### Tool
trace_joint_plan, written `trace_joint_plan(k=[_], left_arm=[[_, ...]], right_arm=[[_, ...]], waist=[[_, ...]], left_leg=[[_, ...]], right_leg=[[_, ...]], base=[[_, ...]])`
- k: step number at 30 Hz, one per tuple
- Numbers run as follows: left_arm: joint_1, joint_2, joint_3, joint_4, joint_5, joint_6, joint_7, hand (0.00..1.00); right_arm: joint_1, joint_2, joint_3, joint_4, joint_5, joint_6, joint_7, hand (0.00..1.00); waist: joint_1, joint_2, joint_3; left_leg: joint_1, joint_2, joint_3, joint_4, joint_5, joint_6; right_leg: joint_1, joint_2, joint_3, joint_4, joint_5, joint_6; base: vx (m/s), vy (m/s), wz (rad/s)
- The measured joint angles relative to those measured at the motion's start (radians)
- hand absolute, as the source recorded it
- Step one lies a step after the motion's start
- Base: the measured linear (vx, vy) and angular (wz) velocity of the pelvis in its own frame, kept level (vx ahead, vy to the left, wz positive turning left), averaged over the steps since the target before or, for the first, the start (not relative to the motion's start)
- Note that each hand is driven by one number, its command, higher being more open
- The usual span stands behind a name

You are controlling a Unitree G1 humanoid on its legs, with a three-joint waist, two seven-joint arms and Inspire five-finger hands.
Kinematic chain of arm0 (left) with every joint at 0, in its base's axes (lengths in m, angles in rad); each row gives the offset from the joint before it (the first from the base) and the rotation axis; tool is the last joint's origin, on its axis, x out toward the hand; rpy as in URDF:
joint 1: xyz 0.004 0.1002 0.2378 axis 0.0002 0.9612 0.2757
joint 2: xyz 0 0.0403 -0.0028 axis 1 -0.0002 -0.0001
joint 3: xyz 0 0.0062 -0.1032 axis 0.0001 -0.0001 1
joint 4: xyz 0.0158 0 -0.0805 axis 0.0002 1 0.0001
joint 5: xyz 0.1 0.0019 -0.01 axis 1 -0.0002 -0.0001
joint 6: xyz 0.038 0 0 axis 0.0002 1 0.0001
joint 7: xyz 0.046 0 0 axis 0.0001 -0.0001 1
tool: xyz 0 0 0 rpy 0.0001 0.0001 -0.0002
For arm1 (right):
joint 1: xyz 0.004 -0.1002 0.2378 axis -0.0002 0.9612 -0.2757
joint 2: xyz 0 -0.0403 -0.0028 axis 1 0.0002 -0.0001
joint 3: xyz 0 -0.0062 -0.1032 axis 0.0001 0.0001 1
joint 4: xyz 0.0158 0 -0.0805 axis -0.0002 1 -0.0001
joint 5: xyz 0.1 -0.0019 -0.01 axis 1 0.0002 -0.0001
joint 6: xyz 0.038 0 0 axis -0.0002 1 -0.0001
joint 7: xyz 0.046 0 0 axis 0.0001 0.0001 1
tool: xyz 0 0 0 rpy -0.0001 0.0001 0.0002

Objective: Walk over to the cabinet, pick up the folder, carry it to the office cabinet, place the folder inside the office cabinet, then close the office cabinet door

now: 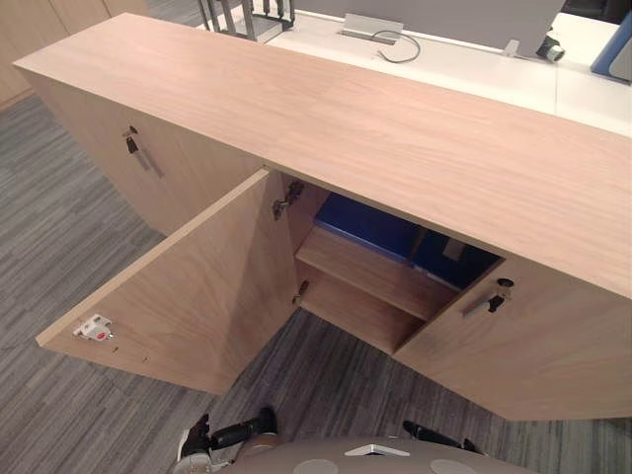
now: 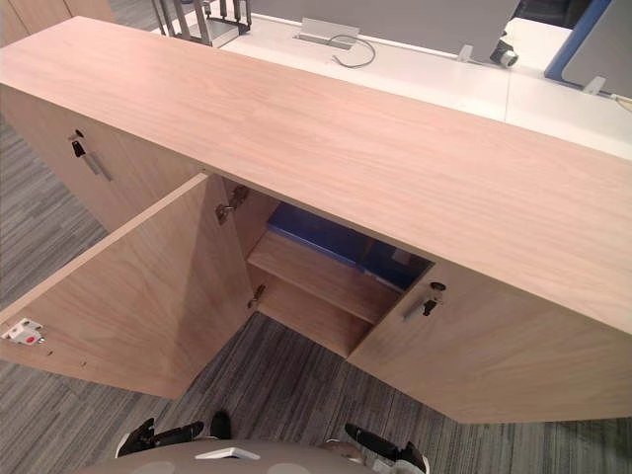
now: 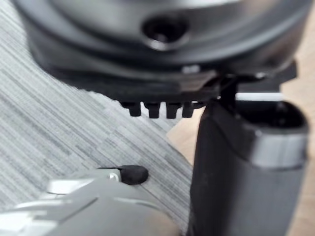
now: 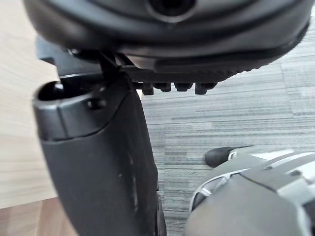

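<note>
We observe a long, low office cabinet of light wood (image 1: 395, 138) standing on a grey striped carpet floor (image 1: 59, 207). Its flat top is bare. The wooden left-hand door of the middle compartment (image 1: 188, 296) is swung wide open toward us on two metal hinges (image 1: 286, 201) and carries a small white catch with a red dot (image 1: 94, 328) at its free upper corner. Inside the open compartment, a flat blue folder (image 1: 370, 225) lies on the upper wooden shelf (image 1: 365, 272), pushed toward the back. A darker blue area shows just beside it to the right, and we cannot tell whether it belongs to the same folder. The neighbouring right-hand door (image 1: 538, 346) bears a dark key handle (image 1: 497, 293) near its upper inner corner. Behind the cabinet runs a white worktop (image 1: 464, 67) with a grey metal cable box (image 1: 372, 27) set into it. The left hand (image 1: 222, 436) hangs low in front of the open door, above the carpet, well apart from the folder. Its fingers (image 1: 247, 430) are relaxed and extended and hold nothing. The right hand (image 2: 380, 441) hangs low before the right-hand door, with its fingers likewise loose and empty.
</note>
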Motion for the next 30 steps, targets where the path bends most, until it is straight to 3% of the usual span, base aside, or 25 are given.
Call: trace_joint_plan(k=[4, 9, 10, 11, 12, 13, 15, 16, 17, 18, 19, 20, 21, 23, 24, 25, 30], left_arm=[[-0.009, 0.020, -0.001, -0.003, 0.000, 0.000, -0.005, 1.00], [-0.052, 0.026, -0.042, -0.021, 0.010, 0.002, -0.017, 1.00], [-0.064, 0.027, -0.074, -0.021, 0.044, 0.004, -0.027, 1.00], [-0.072, 0.038, -0.103, -0.024, 0.073, 0.005, -0.041, 1.00], [-0.080, 0.043, -0.115, -0.026, 0.095, 0.006, -0.049, 1.00], [-0.107, 0.056, -0.115, -0.032, 0.114, 0.001, -0.063, 1.00], [-0.107, 0.053, -0.117, -0.041, 0.127, 0.001, -0.070, 1.00], [-0.109, 0.046, -0.125, -0.041, 0.142, 0.002, -0.081, 1.00], [-0.114, 0.046, -0.126, -0.047, 0.167, -0.001, -0.086, 1.00], [-0.115, 0.049, -0.125, -0.048, 0.168, 0.000, -0.087, 1.00], [-0.119, 0.046, -0.121, -0.045, 0.168, 0.005, -0.093, 1.00], [-0.116, 0.037, -0.095, -0.027, 0.159, 0.015, -0.104, 1.00], [-0.106, 0.031, -0.075, -0.022, 0.158, 0.019, -0.105, 1.00], [-0.111, 0.031, -0.053, -0.018, 0.160, 0.023, -0.109, 1.00], [-0.106, 0.032, -0.052, -0.016, 0.163, 0.025, -0.113, 1.00], [-0.103, 0.033, -0.048, -0.004, 0.163, 0.026, -0.119, 1.00], [-0.086, 0.014, 0.077, 0.010, 0.117, 0.043, -0.118, 1.00]], right_arm=[[-0.025, 0.017, 0.002, 0.000, -0.010, 0.000, 0.001, 1.00], [-0.044, 0.003, 0.014, -0.002, -0.039, -0.002, 0.002, 1.00], [-0.049, -0.008, 0.013, -0.002, -0.040, -0.003, 0.003, 1.00], [-0.051, -0.010, 0.013, -0.002, -0.040, 0.000, 0.003, 1.00], [-0.056, -0.007, 0.013, -0.001, -0.041, 0.001, 0.005, 1.00], [-0.061, -0.006, 0.009, -0.002, -0.042, 0.004, 0.010, 1.00], [-0.057, -0.029, 0.007, -0.006, -0.043, 0.005, 0.013, 1.00], [-0.061, -0.046, 0.002, -0.010, -0.044, 0.006, 0.015, 1.00], [-0.055, -0.040, -0.013, -0.010, -0.050, 0.017, 0.022, 1.00], [-0.053, -0.038, -0.019, -0.010, -0.057, 0.021, 0.028, 1.00], [-0.054, -0.021, -0.042, -0.004, -0.077, 0.022, 0.032, 1.00], [-0.055, -0.014, -0.064, -0.006, -0.077, 0.024, 0.034, 1.00], [-0.052, -0.012, -0.074, -0.009, -0.077, 0.024, 0.034, 1.00], [-0.049, 0.002, -0.106, -0.012, -0.077, 0.031, 0.034, 1.00], [-0.045, 0.011, -0.108, -0.013, -0.077, 0.033, 0.038, 1.00], [-0.044, 0.010, -0.108, -0.013, -0.077, 0.035, 0.042, 1.00], [-0.032, 0.005, -0.106, -0.030, -0.077, 0.040, 0.050, 1.00]], waist=[[-0.001, -0.024, 0.012], [-0.003, -0.007, 0.046], [-0.010, 0.012, 0.060], [-0.032, 0.016, 0.063], [-0.045, -0.009, 0.073], [-0.034, -0.003, 0.097], [-0.025, 0.018, 0.100], [-0.039, 0.055, 0.097], [-0.041, 0.063, 0.089], [-0.051, 0.053, 0.089], [-0.057, 0.027, 0.089], [-0.048, 0.028, 0.089], [-0.052, 0.033, 0.087], [-0.051, 0.014, 0.090], [-0.050, 0.009, 0.086], [-0.051, 0.010, 0.086], [-0.029, 0.019, 0.086]], left_leg=[[-0.002, -0.015, -0.030, 0.001, 0.006, 0.004], [-0.062, -0.021, -0.085, 0.003, 0.058, 0.015], [-0.084, -0.003, -0.009, 0.001, 0.049, 0.060], [-0.105, 0.003, 0.110, 0.002, -0.003, 0.100], [-0.111, 0.003, 0.170, 0.021, -0.028, 0.109], [-0.160, 0.058, 0.351, 0.216, -0.081, 0.139], [-0.174, 0.110, 0.429, 0.415, -0.095, 0.146], [-0.182, 0.108, 0.432, 0.416, -0.135, 0.129], [-0.186, 0.060, 0.400, 0.348, -0.107, 0.142], [-0.179, 0.031, 0.393, 0.289, -0.104, 0.149], [-0.173, 0.024, 0.454, 0.281, -0.125, 0.165], [-0.168, 0.058, 0.499, 0.369, -0.163, 0.150], [-0.167, 0.056, 0.505, 0.356, -0.180, 0.135], [-0.131, -0.026, 0.472, 0.230, -0.109, 0.157], [-0.089, -0.080, 0.450, 0.100, -0.049, 0.164], [-0.056, -0.116, 0.426, 0.000, -0.006, 0.167], [-0.051, -0.152, 0.375, -0.003, -0.012, 0.173]], right_leg=[[0.017, -0.005, -0.027, 0.001, 0.001, 0.000], [0.013, -0.010, -0.113, 0.026, 0.003, -0.003], [0.012, -0.010, -0.158, 0.036, 0.001, -0.008], [0.013, -0.012, -0.218, 0.032, 0.003, -0.022], [0.012, -0.035, -0.238, 0.025, 0.009, -0.038], [0.011, -0.074, -0.269, 0.050, 0.007, -0.040], [-0.003, -0.088, -0.284, 0.100, -0.013, -0.029], [-0.003, -0.088, -0.304, 0.135, -0.041, -0.020], [-0.005, -0.095, -0.319, 0.125, -0.045, -0.027], [-0.006, -0.100, -0.333, 0.107, -0.041, -0.031], [0.000, -0.127, -0.388, 0.074, -0.005, -0.017], [0.001, -0.138, -0.413, 0.081, 0.009, 0.000], [0.011, -0.141, -0.430, 0.086, 0.014, 0.008], [0.019, -0.161, -0.453, 0.091, 0.028, -0.006], [0.024, -0.164, -0.458, 0.077, 0.042, -0.030], [0.031, -0.165, -0.467, 0.072, 0.042, -0.031], [0.066, -0.185, -0.472, 0.077, 0.033, -0.047]], base=[[0.02, -0.012, 0.22], [-0.08, -0.010, 0.59], [-0.18, 0.027, 1.10], [-0.17, 0.022, 1.25], [-0.15, 0.082, 1.21], [-0.09, 0.103, 0.69], [-0.09, 0.132, 0.48], [-0.15, 0.192, 0.88], [-0.18, 0.189, 1.05], [-0.12, 0.164, 1.15], [-0.05, 0.132, 0.92], [0.00, 0.148, 0.86], [0.03, 0.148, 0.73], [-0.02, 0.157, 0.73], [-0.06, 0.163, 0.65], [-0.06, 0.150, 0.68], [-0.02, 0.068, 0.35]])
